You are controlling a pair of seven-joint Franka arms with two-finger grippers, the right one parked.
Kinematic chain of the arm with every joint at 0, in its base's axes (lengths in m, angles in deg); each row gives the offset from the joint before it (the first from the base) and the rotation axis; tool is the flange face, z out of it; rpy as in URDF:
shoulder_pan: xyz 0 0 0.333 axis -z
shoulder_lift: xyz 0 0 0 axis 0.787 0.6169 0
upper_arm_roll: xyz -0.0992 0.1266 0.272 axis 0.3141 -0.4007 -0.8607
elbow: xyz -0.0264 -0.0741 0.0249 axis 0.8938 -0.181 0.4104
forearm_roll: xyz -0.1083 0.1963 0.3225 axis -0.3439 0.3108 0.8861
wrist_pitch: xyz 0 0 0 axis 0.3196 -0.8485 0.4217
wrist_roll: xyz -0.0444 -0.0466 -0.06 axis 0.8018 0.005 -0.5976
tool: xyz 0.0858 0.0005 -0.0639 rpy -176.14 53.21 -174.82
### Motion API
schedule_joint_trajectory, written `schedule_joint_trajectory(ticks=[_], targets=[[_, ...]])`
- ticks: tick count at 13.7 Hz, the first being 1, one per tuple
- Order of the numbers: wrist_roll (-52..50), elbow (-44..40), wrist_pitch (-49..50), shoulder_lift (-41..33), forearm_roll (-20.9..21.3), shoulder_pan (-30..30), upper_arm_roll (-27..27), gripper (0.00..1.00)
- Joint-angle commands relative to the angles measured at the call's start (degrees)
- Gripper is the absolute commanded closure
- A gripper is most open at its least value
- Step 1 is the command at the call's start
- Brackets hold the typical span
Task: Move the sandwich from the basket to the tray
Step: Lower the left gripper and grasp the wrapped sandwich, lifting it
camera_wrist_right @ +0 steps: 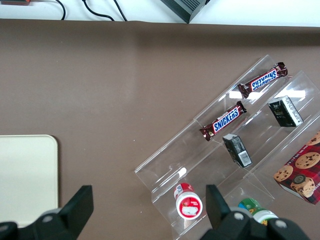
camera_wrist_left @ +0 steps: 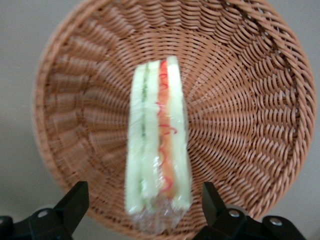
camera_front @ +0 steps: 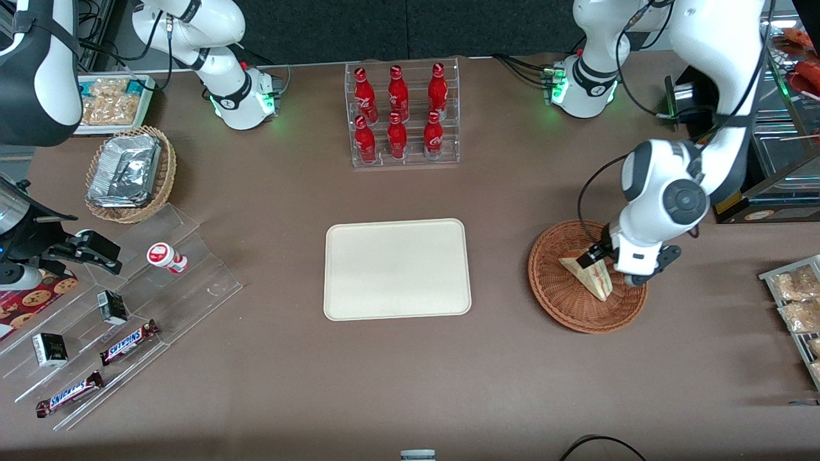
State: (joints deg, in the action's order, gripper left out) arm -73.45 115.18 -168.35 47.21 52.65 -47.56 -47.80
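I note the tray (camera_front: 397, 269) mid-table, bare, well apart from the basket (camera_front: 556, 288) toward the working arm's end. The sandwich (camera_front: 590, 274) lies in the basket, cut side showing red and green layers (camera_wrist_left: 159, 140). The gripper (camera_front: 607, 264) is low over it, fingers (camera_wrist_left: 75, 202) spread wide, not touching, grasping nothing.

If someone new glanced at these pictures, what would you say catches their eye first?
Probably the working arm's gripper, open, above the reddish-brown basket with its fingers still over the wrapped sandwich. Next, the bare cream tray mid-table, with six red bottles in a clear rack farther from the front camera.
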Motion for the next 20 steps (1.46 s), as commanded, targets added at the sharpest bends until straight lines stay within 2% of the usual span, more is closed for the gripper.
schedule_joint_trajectory(ticks=[1, 2, 3, 5, 6, 7, 10, 12, 15, 17, 20], targets=[[-1.19, -0.30, -2.64, 2.54, 0.21, 0.22, -0.12, 0.00], [-1.19, -0.30, -2.73, 3.24, 0.30, 0.14, -0.12, 0.00], [-1.19, -0.30, -2.99, 3.77, 0.30, 0.13, -0.12, 0.10], [-1.19, -0.30, -3.44, 4.04, 0.30, 0.13, -0.12, 0.73], [-1.10, -0.39, -3.35, 3.96, 0.30, 0.13, -0.12, 0.94], [-1.01, -0.65, -2.65, 3.61, 0.21, 0.13, -0.12, 1.00], [0.48, -5.11, 5.23, 1.59, 0.21, 0.13, -0.12, 1.00], [0.48, -12.13, 14.54, 0.53, -0.14, 1.01, 1.02, 1.00], [1.01, -24.08, 27.04, 1.23, -0.23, 2.85, 5.49, 1.00], [1.10, -27.36, 26.81, 1.41, -0.75, 5.48, 7.61, 1.00], [-2.22, -35.60, 25.66, 7.36, -0.85, 15.82, 9.20, 1.00]])
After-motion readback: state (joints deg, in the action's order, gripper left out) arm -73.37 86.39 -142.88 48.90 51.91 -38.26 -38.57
